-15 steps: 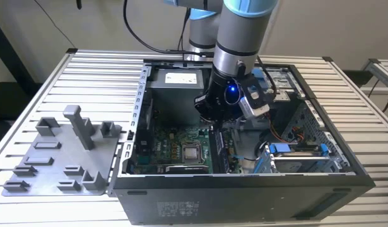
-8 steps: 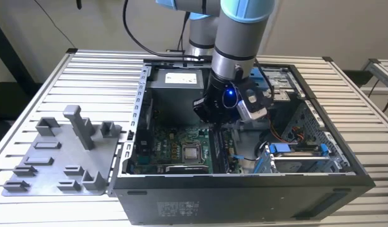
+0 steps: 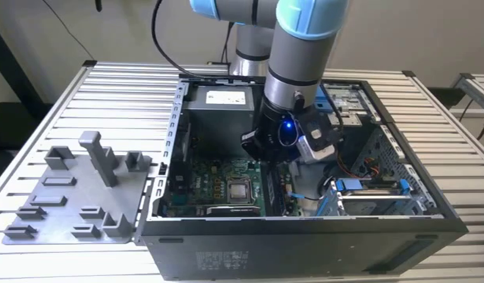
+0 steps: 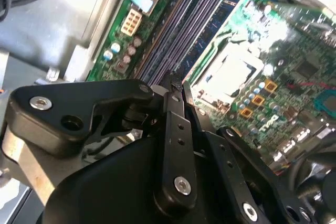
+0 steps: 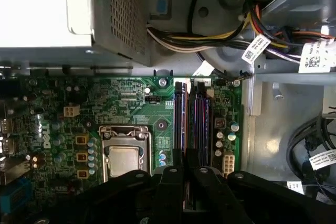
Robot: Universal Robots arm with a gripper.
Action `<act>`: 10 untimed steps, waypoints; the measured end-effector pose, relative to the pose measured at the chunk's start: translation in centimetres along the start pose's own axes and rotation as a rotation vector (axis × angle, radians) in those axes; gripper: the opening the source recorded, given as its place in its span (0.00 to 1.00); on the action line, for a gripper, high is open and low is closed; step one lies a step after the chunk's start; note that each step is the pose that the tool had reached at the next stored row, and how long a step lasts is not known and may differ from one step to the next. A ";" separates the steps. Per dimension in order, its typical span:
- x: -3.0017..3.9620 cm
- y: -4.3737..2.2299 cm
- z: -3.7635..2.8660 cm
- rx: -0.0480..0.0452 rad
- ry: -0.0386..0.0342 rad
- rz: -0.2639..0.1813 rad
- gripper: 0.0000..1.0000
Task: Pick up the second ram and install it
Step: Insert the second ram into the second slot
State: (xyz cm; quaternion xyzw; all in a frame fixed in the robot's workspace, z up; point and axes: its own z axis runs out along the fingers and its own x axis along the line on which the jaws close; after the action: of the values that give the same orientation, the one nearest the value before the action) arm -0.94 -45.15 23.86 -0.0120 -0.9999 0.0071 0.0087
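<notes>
The gripper (image 3: 267, 151) is down inside the open computer case (image 3: 305, 242), low in the middle of the exterior view. In both wrist views its fingers (image 4: 176, 95) are drawn narrow over the memory slots beside the silver chip (image 5: 125, 160). The second ram (image 5: 198, 124) stands on edge in its slot, running up from the fingertips, and they seem to pinch its near end. I judge the picking up is done. Whether it is fully seated I cannot tell.

Exterior view overlooks the open case (image 3: 305, 230); wrist views hover close over its motherboard (image 5: 131, 108).
</notes>
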 end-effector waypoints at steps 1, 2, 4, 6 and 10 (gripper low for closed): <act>0.00 -0.02 0.14 -0.0001 0.0000 0.001 0.14; 0.00 -0.05 0.23 0.0003 0.0000 0.001 0.14; -0.02 -0.11 0.38 0.0015 0.0007 0.002 0.14; -0.03 -0.18 0.53 0.0023 0.0011 0.004 0.14; -0.07 -0.48 0.73 0.0029 0.0025 0.006 0.14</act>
State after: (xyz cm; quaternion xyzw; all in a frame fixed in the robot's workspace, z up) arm -0.90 -45.65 23.14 -0.0150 -0.9998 0.0086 0.0099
